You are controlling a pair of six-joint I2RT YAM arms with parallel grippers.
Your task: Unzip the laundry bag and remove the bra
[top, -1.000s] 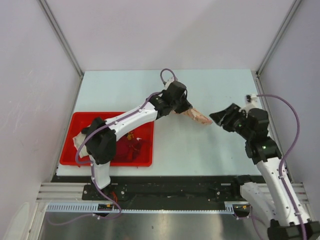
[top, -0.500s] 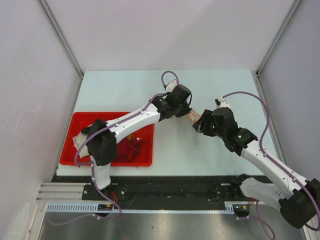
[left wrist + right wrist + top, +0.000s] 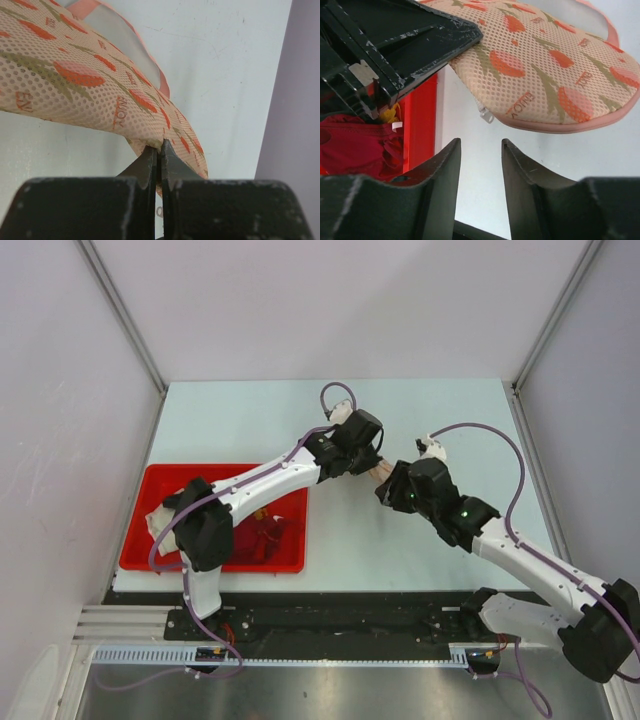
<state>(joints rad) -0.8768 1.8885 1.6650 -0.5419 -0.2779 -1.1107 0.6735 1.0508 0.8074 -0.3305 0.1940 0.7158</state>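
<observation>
The laundry bag is a pale pink mesh pouch with an orange print, held up off the table. My left gripper is shut on its edge, the fabric pinched between the fingertips. From above only a sliver of the laundry bag shows between the two wrists. My right gripper is open just below the laundry bag, with its small white zip pull hanging a little above the gap and nothing between the fingers. The bra is hidden.
A red tray sits at the left of the table under the left arm, holding a dark red garment and a bit of mustard-yellow cloth. The left gripper's black body fills the upper left of the right wrist view.
My right arm has swung in from the right side of the table to just under the bag, its jaws narrowing slightly. The left gripper has held the bag at about the same height and kept its grip.
</observation>
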